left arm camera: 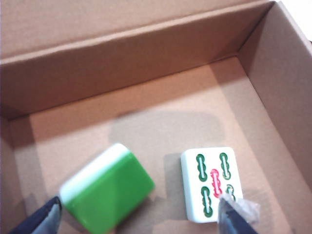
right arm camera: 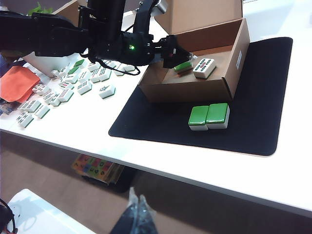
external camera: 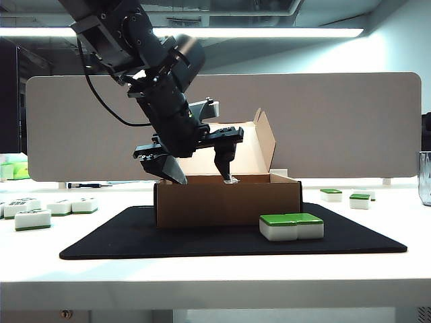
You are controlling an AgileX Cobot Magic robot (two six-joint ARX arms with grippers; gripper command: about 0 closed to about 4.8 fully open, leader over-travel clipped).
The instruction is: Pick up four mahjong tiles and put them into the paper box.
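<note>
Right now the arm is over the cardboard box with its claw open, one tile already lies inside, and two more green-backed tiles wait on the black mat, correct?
Not quite: two tiles lie inside the paper box, a green-backed tile and a face-up tile, as the left wrist view shows. The left gripper is open over it, and two green-backed tiles wait on the black mat.

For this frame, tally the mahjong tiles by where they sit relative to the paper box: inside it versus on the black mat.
Tiles inside the paper box: 2, one green back up, one face up
Tiles on the black mat: 2, a green-backed pair side by side
Total: 4
</note>
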